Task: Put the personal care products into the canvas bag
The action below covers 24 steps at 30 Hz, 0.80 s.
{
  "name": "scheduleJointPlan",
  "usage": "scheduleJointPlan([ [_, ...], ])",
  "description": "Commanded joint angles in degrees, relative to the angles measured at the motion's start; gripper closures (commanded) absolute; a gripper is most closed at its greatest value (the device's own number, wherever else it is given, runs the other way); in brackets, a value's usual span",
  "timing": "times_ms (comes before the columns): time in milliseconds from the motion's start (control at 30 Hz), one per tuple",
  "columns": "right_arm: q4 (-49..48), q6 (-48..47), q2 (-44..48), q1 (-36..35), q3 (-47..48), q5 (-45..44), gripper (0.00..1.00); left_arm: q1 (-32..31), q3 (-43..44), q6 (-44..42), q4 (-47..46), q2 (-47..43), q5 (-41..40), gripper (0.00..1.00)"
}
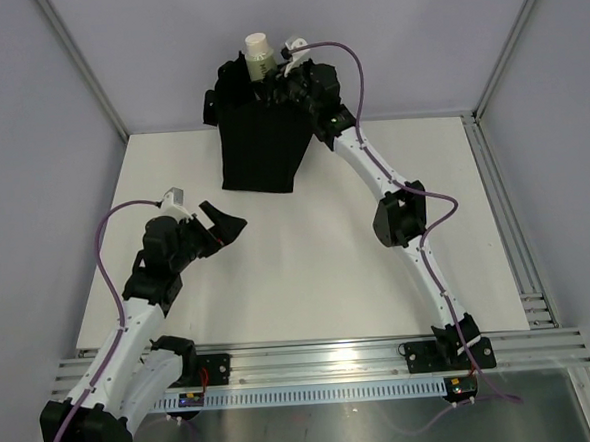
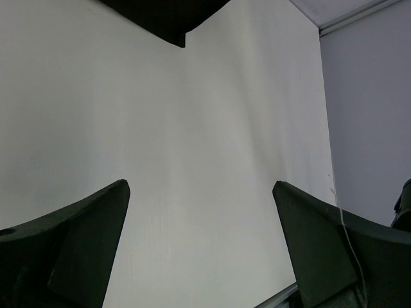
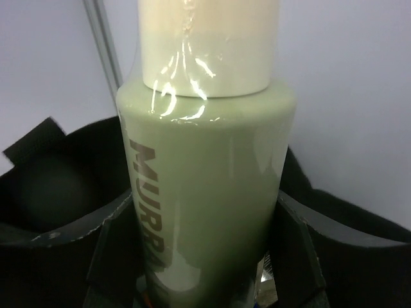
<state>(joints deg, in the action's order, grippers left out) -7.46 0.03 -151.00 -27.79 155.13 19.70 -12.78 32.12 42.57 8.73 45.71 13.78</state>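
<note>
My right gripper (image 1: 284,76) is shut on a sage green bottle (image 1: 258,55) with a cream cap and brown lettering MURRA. It holds the bottle upright over the open top of the black canvas bag (image 1: 260,143), which stands at the back of the table. In the right wrist view the bottle (image 3: 205,186) fills the space between my fingers (image 3: 115,250), with the bag's rim (image 3: 32,144) behind. A scrap of orange (image 3: 149,298) shows below, inside the bag. My left gripper (image 1: 223,225) is open and empty over bare table, in front of the bag (image 2: 167,16).
White walls with metal corner posts (image 1: 80,64) enclose the table. An aluminium rail (image 1: 314,360) runs along the near edge and another rail (image 1: 506,228) runs along the right side.
</note>
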Motion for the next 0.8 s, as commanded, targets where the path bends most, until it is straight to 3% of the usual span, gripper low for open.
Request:
scheduleJointPlan([
  [0, -12.05, -0.56, 4.22, 0.37, 3.25, -5.55, 1.00, 0.12, -0.74, 0.32, -3.89, -0.80, 1.51, 0.01],
  [67, -10.56, -0.38, 4.57, 0.37, 1.85, -5.55, 0.98, 0.12, -0.74, 0.41, -4.07, -0.71, 1.77, 0.01],
  [100, -9.94, -0.38, 5.01, 0.37, 1.32, -5.55, 0.82, 0.12, -0.74, 0.41, -4.25, -0.54, 2.12, 0.01],
  [200, -6.87, -0.38, 7.02, 0.37, -2.10, -4.24, 0.52, 0.12, -0.57, 0.15, -4.25, -0.54, 2.30, 0.01],
  [233, -4.69, -0.38, 7.47, 0.37, -2.63, -2.84, 0.29, 0.12, -0.48, 0.06, -3.99, -0.80, 2.39, 0.01],
  [300, -1.95, -0.56, 8.96, 0.46, -3.43, -1.34, 0.03, 0.12, -0.48, -0.38, -3.11, -1.33, 2.22, 0.01],
  [567, 15.44, 3.13, 16.87, 3.27, -4.22, 6.13, 0.00, 0.12, 0.93, -4.77, 0.93, -3.79, 0.81, 0.01],
  [767, 30.39, 2.87, 32.22, 8.80, -15.36, 17.28, 0.01, 0.12, 3.91, -9.95, 7.26, -4.32, -2.09, 0.01],
])
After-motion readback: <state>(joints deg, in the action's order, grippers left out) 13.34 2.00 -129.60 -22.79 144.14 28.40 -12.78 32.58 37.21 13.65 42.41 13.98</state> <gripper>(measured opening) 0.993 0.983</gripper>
